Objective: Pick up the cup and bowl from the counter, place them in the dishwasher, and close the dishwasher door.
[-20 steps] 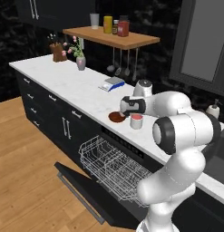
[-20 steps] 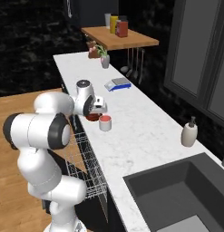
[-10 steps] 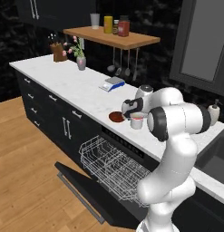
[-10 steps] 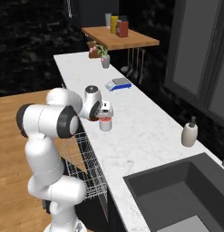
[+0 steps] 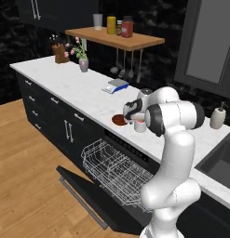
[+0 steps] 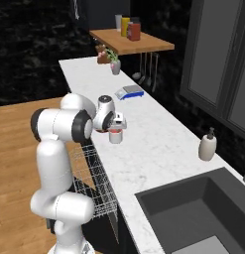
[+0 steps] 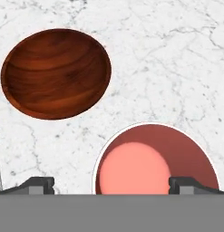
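Jaws now lower over cup (image 7: 156,158)

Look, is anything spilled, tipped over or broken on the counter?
Nothing stands out. The cup stands upright on the counter, and the bowl sits beside it, apart, with nothing spilled around either. The open hand hangs above the cup. The dishwasher door hangs down, open.

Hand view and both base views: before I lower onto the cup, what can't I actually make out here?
- Cup: near rim cut off by the hand view's bottom edge; in the left base view the hand covers its top.
- Gripper: open, but only the fingertips show, one overlapping the cup's mouth; their height above its rim can't be judged.
- Bowl: partly behind the hand in the left base view.
- Dishwasher: rack partly hidden by the arm in the right base view.
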Robot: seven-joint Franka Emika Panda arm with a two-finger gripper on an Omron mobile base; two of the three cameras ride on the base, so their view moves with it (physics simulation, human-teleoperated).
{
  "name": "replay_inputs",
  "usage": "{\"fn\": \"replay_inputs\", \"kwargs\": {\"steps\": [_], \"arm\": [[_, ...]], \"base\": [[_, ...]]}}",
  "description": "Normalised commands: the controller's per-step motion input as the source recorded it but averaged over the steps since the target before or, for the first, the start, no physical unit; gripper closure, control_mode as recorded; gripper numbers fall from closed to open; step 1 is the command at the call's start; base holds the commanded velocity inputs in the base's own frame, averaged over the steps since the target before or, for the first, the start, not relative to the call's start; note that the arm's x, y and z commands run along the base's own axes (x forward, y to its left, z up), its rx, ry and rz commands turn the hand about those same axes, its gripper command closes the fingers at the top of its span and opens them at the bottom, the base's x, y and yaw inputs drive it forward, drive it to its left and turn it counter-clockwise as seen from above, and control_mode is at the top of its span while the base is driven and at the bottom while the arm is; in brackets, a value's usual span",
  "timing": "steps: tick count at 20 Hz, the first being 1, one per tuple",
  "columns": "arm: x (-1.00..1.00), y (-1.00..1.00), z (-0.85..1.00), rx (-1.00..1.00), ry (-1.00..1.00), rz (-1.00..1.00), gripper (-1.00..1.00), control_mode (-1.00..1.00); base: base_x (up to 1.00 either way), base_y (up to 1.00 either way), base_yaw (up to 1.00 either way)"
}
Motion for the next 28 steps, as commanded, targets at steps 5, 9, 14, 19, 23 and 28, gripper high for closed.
{"fn": "replay_inputs", "kwargs": {"steps": [5, 9, 14, 19, 23, 28], "arm": [[0.05, 0.00, -0.29, 0.00, 0.13, 0.00, -1.00, -1.00], [0.04, 0.00, -0.29, 0.00, 0.09, 0.00, 1.00, -1.00], [0.00, 0.00, -0.02, 0.00, 0.00, 0.00, 1.00, -1.00], [-0.07, 0.00, 0.00, 0.00, 0.00, 0.00, 1.00, -1.00], [-0.57, 0.00, 0.00, 0.00, 0.00, 0.00, 1.00, -1.00], [-0.82, 0.07, 0.16, 0.06, -0.01, -0.02, 1.00, -1.00]], "base": [[0.00, 0.00, 0.00], [0.00, 0.00, 0.00], [0.00, 0.00, 0.00], [0.00, 0.00, 0.00], [0.00, 0.00, 0.00], [0.00, 0.00, 0.00]]}}
